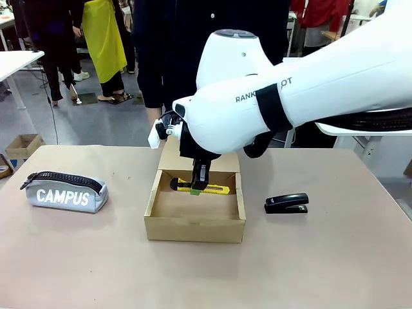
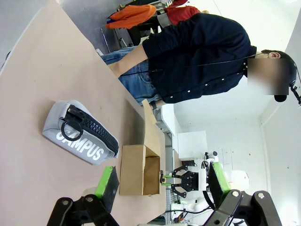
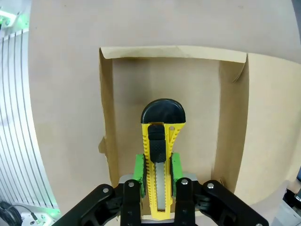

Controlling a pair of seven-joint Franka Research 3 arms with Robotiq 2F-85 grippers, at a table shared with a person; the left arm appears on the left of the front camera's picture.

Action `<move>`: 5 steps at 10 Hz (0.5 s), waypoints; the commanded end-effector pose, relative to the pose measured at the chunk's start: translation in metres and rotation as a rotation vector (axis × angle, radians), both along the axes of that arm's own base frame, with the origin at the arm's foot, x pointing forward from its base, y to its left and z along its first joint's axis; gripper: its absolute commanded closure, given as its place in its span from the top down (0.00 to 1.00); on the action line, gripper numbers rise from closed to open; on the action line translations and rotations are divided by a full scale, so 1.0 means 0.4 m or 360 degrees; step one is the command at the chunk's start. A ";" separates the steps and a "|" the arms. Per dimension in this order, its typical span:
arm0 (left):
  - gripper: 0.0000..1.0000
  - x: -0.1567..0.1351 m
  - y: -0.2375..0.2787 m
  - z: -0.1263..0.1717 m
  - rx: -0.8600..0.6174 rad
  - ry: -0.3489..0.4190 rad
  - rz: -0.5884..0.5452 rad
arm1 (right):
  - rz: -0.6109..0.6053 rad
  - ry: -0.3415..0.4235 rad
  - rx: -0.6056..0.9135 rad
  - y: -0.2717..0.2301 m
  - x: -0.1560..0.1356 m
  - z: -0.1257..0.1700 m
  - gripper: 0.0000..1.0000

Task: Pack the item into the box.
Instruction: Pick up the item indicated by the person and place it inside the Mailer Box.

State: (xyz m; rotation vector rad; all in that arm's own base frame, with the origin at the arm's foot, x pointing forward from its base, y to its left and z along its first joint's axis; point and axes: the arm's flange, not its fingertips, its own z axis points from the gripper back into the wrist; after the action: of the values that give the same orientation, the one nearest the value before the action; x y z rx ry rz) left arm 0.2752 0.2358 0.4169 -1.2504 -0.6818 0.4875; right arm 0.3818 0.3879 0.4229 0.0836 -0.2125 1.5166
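R gripper (image 3: pixel 157 170) had its green pads (image 3: pixel 138 168) clamped tight on the knife (image 3: pixel 158 141) mid-body, black tip pointing away from the wrist. Knife was held up above the box (image 1: pixel 193 228), over about its middle. L gripper (image 2: pixel 162 181) was wide open w/ nothing in it. Pencil case (image 1: pixel 64 192) lay left of box, stapler (image 1: pixel 286 203) right.
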 end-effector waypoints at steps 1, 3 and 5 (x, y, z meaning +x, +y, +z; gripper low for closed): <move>1.00 0.002 0.001 0.001 -0.0002 -0.0046 0.0005 | -0.0008 -0.0023 0.0002 -0.003 -0.010 -0.005 0.27; 1.00 0.002 0.001 0.001 -0.0002 -0.0046 0.0005 | 0.0015 -0.0021 0.0004 -0.005 -0.009 -0.003 0.27; 1.00 0.002 0.001 0.001 -0.0002 -0.0046 0.0005 | 0.0033 -0.0003 0.0008 -0.007 -0.009 -0.002 0.86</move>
State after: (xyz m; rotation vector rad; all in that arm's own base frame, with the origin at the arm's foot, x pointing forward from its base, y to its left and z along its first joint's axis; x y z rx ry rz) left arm 0.2752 0.2358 0.4169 -1.2504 -0.6819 0.4874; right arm 0.3800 0.3889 0.4218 0.0838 -0.2097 1.5230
